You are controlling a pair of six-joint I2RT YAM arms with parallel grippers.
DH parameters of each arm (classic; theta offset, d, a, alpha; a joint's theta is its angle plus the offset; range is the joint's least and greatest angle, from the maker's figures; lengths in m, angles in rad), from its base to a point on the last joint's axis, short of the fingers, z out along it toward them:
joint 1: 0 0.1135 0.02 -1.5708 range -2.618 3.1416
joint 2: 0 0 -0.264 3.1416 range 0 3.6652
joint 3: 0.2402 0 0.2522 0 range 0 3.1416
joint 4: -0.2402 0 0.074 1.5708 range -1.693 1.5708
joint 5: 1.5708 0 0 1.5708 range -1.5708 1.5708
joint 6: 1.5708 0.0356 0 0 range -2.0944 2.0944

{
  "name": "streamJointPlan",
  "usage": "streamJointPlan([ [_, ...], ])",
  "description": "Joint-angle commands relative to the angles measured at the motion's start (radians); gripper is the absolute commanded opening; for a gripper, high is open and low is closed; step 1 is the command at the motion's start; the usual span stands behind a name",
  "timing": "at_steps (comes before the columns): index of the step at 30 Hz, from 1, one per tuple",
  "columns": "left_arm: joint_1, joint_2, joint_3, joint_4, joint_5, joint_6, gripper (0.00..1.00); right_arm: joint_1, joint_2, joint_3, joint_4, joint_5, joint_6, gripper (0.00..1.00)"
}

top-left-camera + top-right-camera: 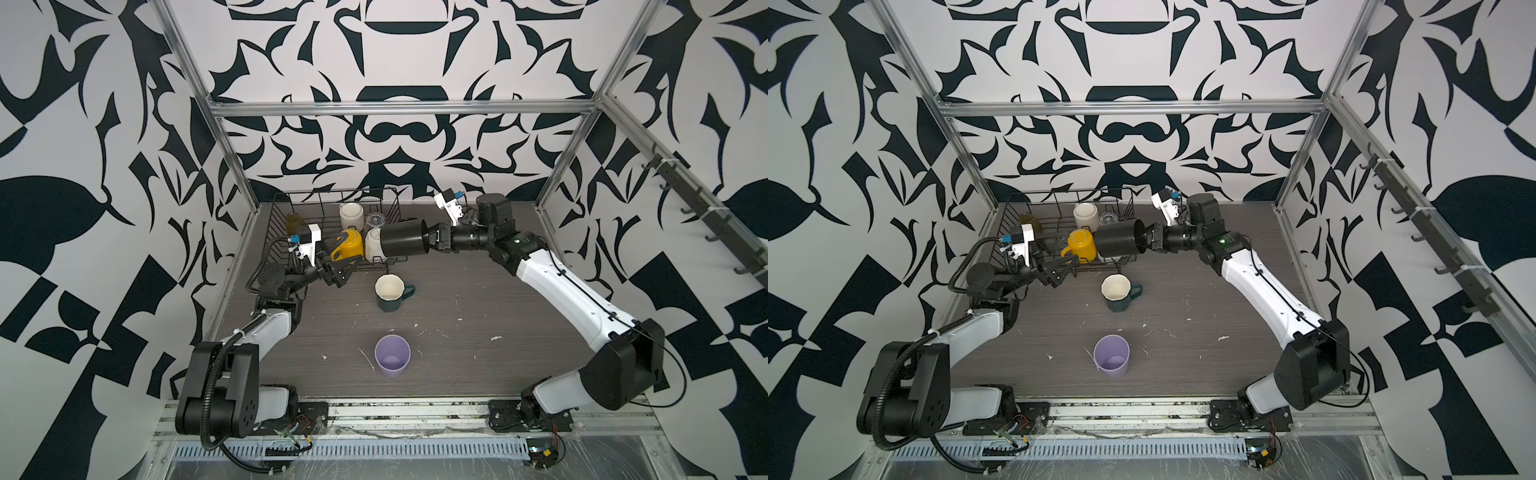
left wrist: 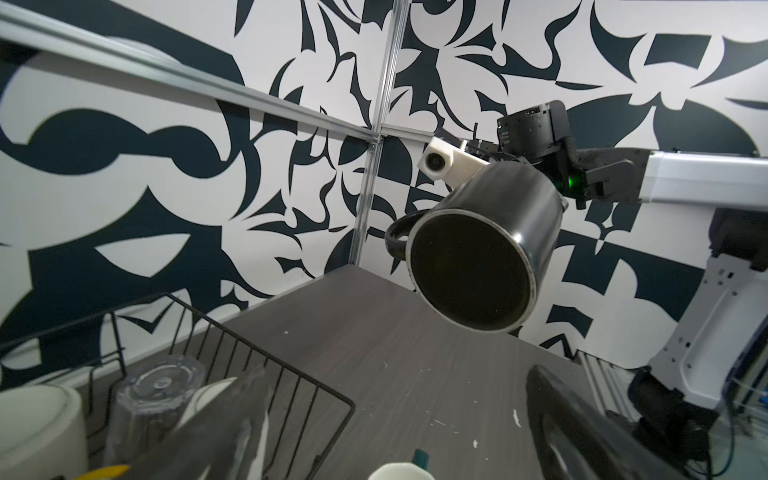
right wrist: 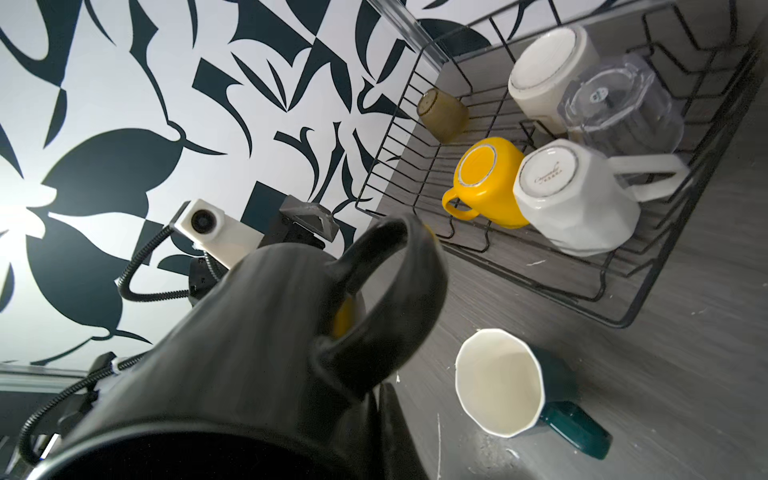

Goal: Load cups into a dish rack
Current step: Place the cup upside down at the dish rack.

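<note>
1. The right end effector (image 1: 432, 242) is closed narrow on the rim of the black mug (image 1: 401, 245). It holds the mug on its side in the air, base pointing away from it.
2. The dish rack (image 1: 332, 191) lies below and beyond that end effector. In both top views the black mug overlaps the rack's near corner.
3. The left end effector (image 1: 348, 255) stands wide open and holds nothing. It sits at the rack's near edge, facing the black mug's base.
4. Five cups sit base-up in the rack:
   - the yellow mug (image 1: 351, 247), just beside the left end effector
   - the white faceted mug (image 3: 573, 199), tilted, under the black mug
   - the cream mug (image 1: 351, 215), the clear glass (image 1: 375, 219) and the amber glass (image 1: 293, 222), farther back
5. The dark-green faceted mug (image 1: 390, 293) stands upright on the counter (image 1: 478, 299), near the left end effector's open fingers.
6. The lilac tumbler (image 1: 392, 355) stands upright on the counter, well apart from both end effectors.
</note>
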Motion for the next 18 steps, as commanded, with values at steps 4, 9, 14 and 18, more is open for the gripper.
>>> streamJointPlan([
  [4, -0.008, -0.002, -0.007, 0.06, -0.039, 0.198, 0.99, 0.001, -0.02, 0.08, 0.057, -0.112, 0.142, 0.0],
  [9, -0.015, -0.005, 0.013, 0.042, -0.027, 0.233, 0.99, 0.006, -0.01, 0.075, 0.062, -0.135, 0.14, 0.0],
  [14, -0.042, -0.023, 0.03, -0.016, -0.001, 0.284, 0.99, 0.028, 0.008, 0.065, 0.07, -0.151, 0.124, 0.0],
  [18, -0.097, -0.099, 0.052, -0.21, -0.002, 0.414, 0.99, 0.039, 0.018, 0.072, 0.079, -0.134, 0.115, 0.0],
])
